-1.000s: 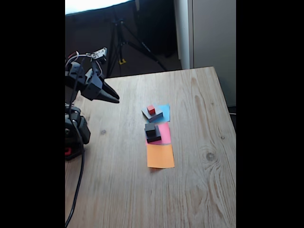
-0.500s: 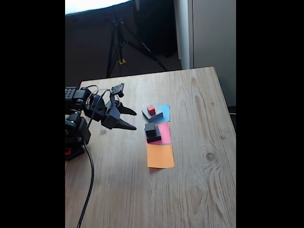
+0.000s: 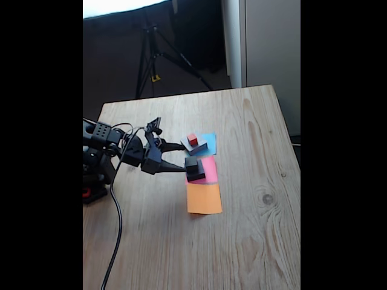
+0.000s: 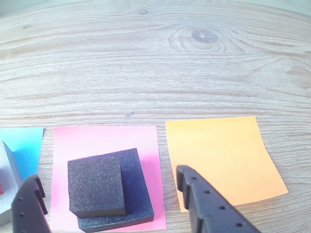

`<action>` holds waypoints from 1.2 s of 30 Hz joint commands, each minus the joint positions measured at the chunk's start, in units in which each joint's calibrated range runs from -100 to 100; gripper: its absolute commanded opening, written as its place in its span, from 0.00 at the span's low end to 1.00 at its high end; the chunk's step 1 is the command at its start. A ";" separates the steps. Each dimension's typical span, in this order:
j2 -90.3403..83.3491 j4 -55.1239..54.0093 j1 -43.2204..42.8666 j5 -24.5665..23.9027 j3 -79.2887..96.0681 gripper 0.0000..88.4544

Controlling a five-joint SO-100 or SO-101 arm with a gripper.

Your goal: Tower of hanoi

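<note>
In the wrist view we saw the gripper (image 4: 109, 189) spread wide, holding nothing, one finger (image 4: 30, 206) at the lower left and the other finger (image 4: 204, 201) at the lower right. Between them lay the pink paper square (image 4: 104, 141), and on it two stacked dark blocks: the smaller dark block (image 4: 96, 184) sat on the wider dark block (image 4: 136, 194), set toward its left side. The fingers stood apart from both blocks, one on each side. To the right in that view the orange paper square (image 4: 221, 155) lay bare on the wooden table (image 4: 155, 63). At the left edge we saw a corner of the blue paper square (image 4: 24, 143) and part of a grey block (image 4: 7, 184).

In the fixed view the gripper (image 3: 181, 157) reached from the left, its tips close beside the dark stack (image 3: 194, 169) on the pink square (image 3: 210, 166). Beyond it, on the blue square (image 3: 210, 140), the grey block (image 3: 196, 147) carried the tiny red cube (image 3: 192, 139). The orange square (image 3: 204, 198) lay nearest the camera. Behind the table stood a tripod (image 3: 154, 54).
</note>
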 commanded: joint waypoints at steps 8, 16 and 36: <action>9.29 -20.13 -2.50 2.04 4.79 0.38; 15.42 -28.22 -3.59 3.21 5.70 0.38; 30.03 -43.44 -4.34 5.38 6.70 0.37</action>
